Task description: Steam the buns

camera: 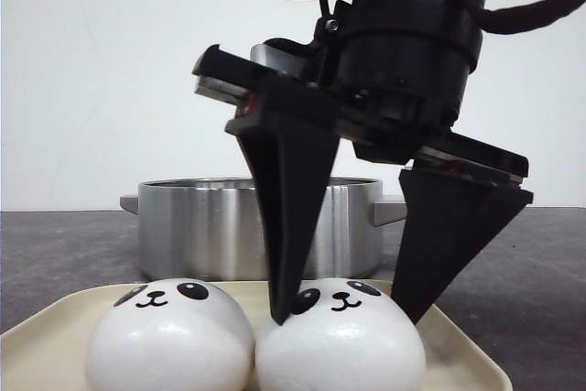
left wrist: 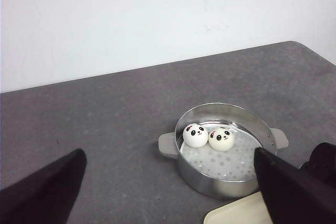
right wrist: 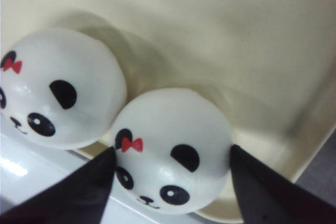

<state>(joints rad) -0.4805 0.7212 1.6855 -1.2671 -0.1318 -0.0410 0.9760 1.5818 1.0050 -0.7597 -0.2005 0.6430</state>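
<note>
Two panda-faced buns sit side by side on a cream tray (camera: 472, 347). My right gripper (camera: 343, 318) is open and straddles the right bun (camera: 343, 350), one black finger on each side, close against its flanks; the bun rests on the tray and looks undeformed. The left bun (camera: 169, 345) touches it. In the right wrist view the straddled bun (right wrist: 173, 124) has a red bow, as does its neighbour (right wrist: 63, 87). Two more buns (left wrist: 195, 135) (left wrist: 221, 139) lie inside the steel steamer pot (left wrist: 210, 182). My left gripper (left wrist: 168, 151) hangs open and empty, high above the table.
The steamer pot (camera: 211, 226) stands just behind the tray on the dark grey table (left wrist: 94, 124), with a handle at each side. A corner of the tray (left wrist: 236, 216) reaches the pot's near wall. The white wall (camera: 92, 70) closes the back.
</note>
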